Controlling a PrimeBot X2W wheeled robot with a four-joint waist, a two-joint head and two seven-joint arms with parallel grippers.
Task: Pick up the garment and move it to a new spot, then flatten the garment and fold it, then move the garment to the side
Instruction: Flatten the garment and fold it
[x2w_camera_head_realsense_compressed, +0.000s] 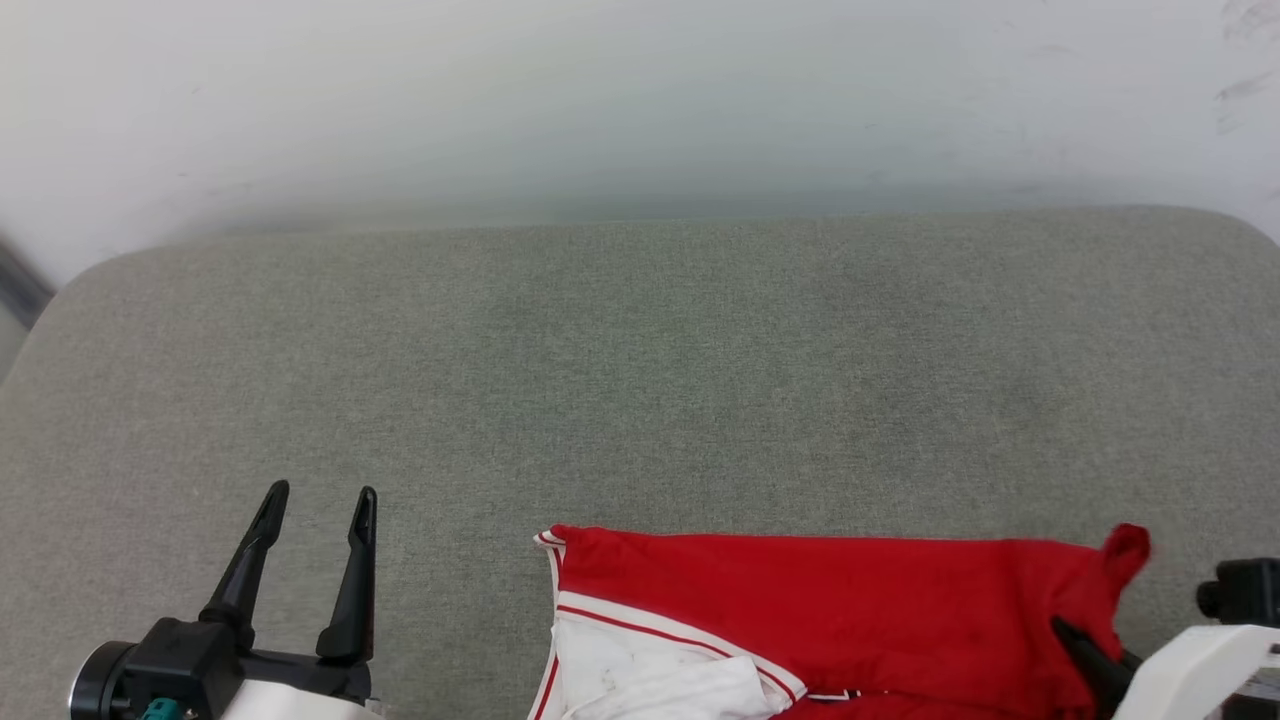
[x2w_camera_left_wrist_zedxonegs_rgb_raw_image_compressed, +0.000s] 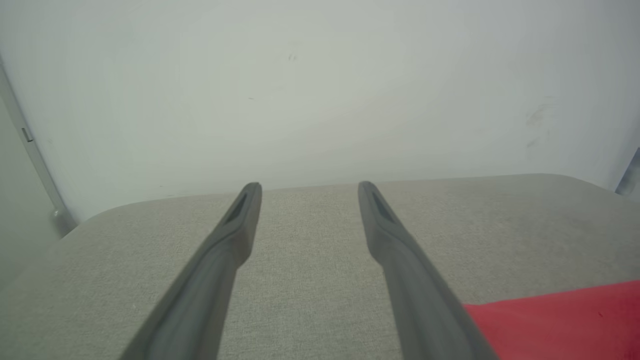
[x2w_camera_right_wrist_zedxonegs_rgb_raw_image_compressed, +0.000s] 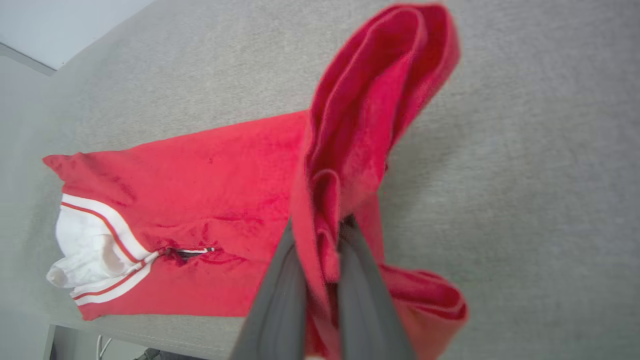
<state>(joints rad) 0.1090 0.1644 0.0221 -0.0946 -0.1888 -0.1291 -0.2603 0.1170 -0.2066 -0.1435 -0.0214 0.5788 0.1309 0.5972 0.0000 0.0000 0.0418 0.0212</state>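
Pinching a bunched red fold of the jersey (x2w_camera_right_wrist_zedxonegs_rgb_raw_image_compressed: 225, 165) in the tightly closed right gripper (x2w_camera_right_wrist_zedxonegs_rgb_raw_image_compressed: 320, 225), probably to drag it across the grey cushion (x2w_camera_head_realsense_compressed: 640, 350), with the rest flat to that claw's left and the left gripper (x2w_camera_head_realsense_compressed: 323, 495) beyond, spread wide, empty.

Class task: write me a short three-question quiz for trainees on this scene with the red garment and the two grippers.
1. True or false: the left gripper is shut on the garment.
2. The right gripper pinches: A) a towel, B) a red fold of the garment, C) nothing.
3. Fill in: the garment lies on a ___ padded surface.
Key: 1 false, it stands open, apart from the cloth; 2 B; 3 grey.
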